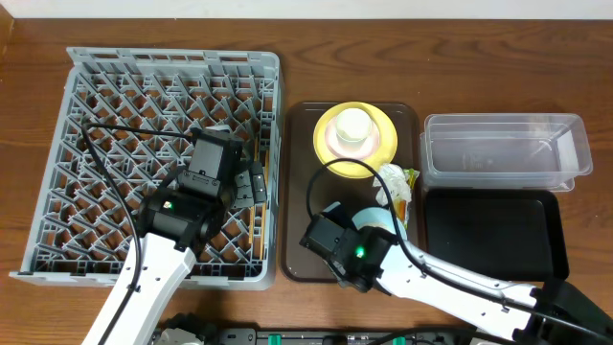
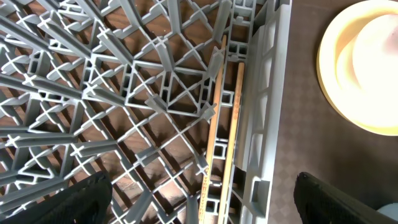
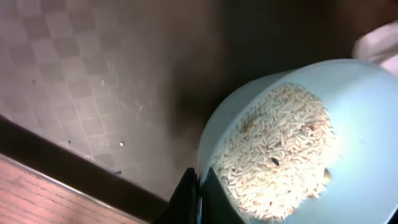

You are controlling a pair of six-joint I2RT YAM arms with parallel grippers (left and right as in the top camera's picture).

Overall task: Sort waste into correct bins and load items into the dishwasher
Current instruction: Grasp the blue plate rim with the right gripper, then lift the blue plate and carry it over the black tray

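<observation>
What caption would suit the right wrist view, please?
Right end effector shut on the rim of a light blue bowl holding food scraps.

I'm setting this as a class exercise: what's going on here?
The right pincer is shut on the rim of the blue bowl, which holds food scraps, at the tray. The left pincer hangs open over the rack, where two chopsticks lie along its wall. The plate sits on the tray, not yet loaded.
</observation>
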